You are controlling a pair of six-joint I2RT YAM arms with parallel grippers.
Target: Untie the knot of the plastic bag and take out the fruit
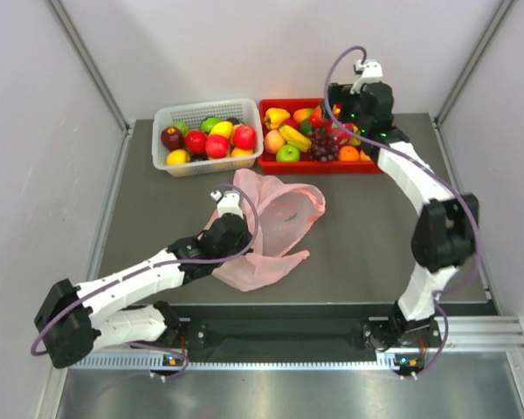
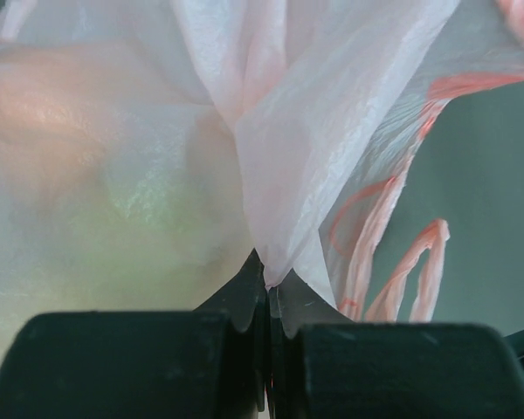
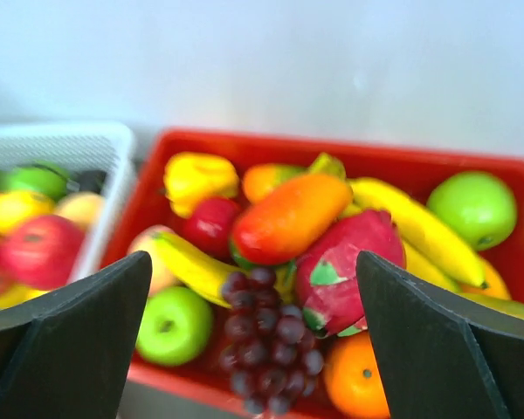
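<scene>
The pink plastic bag [image 1: 275, 229] lies crumpled mid-table. My left gripper [image 1: 230, 216] is shut on a fold of its film [image 2: 279, 175], the film pinched between the jaw tips [image 2: 269, 281]. Two handle strips [image 2: 393, 262] hang loose on the right of the left wrist view. No knot shows in any view. My right gripper [image 3: 253, 288] stands wide open with nothing between its fingers. It hovers over the red tray [image 1: 271, 164] at the back. Below it lie a dark purple grape bunch [image 3: 271, 349], an orange [image 3: 358, 380] and other fruit. In the top view it [image 1: 341, 122] is above the grapes [image 1: 323, 145].
A white mesh basket [image 1: 162, 157] of apples and other fruit stands left of the red tray. A green apple [image 3: 173, 325], bananas [image 3: 188, 262] and a dragon fruit [image 3: 349, 266] fill the tray. Grey walls close in the table on three sides.
</scene>
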